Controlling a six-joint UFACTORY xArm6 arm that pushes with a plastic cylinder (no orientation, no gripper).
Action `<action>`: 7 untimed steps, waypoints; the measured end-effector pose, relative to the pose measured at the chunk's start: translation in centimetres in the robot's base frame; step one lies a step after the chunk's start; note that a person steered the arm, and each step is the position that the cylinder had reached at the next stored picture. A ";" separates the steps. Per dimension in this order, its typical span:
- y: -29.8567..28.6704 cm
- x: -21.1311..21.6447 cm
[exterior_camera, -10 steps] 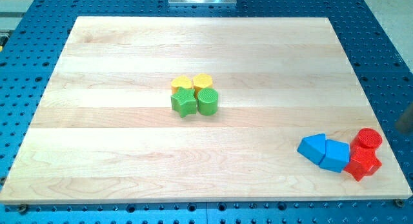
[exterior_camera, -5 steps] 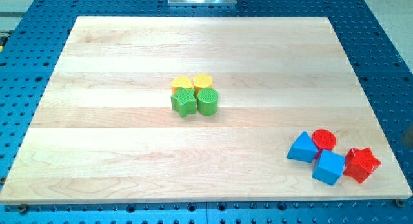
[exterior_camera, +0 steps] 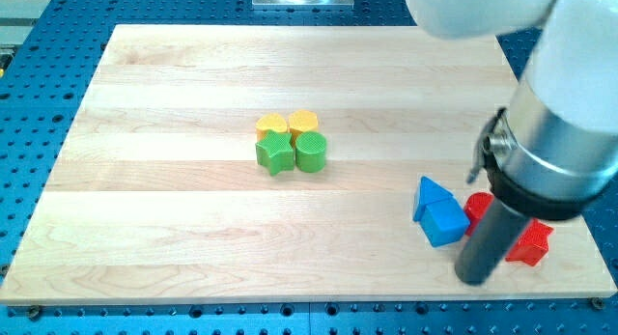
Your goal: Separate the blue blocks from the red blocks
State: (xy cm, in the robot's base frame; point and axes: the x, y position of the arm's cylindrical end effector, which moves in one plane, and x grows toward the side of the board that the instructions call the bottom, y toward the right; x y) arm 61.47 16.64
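Blue blocks: triangle (exterior_camera: 432,194) and cube (exterior_camera: 445,222), touching, at the view's lower right.
Red blocks: two (exterior_camera: 476,208) (exterior_camera: 530,242), partly hidden (shapes unclear).
My tip (exterior_camera: 473,278): set below the cube, apart; nothing clamped.

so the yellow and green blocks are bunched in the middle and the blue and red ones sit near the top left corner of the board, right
Not quite. The blue blocks and red blocks sit near the board's bottom right corner, as the camera view shows, with my tip just below them. The yellow blocks and green blocks are indeed bunched in the middle.

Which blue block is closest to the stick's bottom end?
The blue cube, lying just to the view's left of my tip. The blue triangle sits behind it, toward the view's top.
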 end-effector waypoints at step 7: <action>-7.4 -11.7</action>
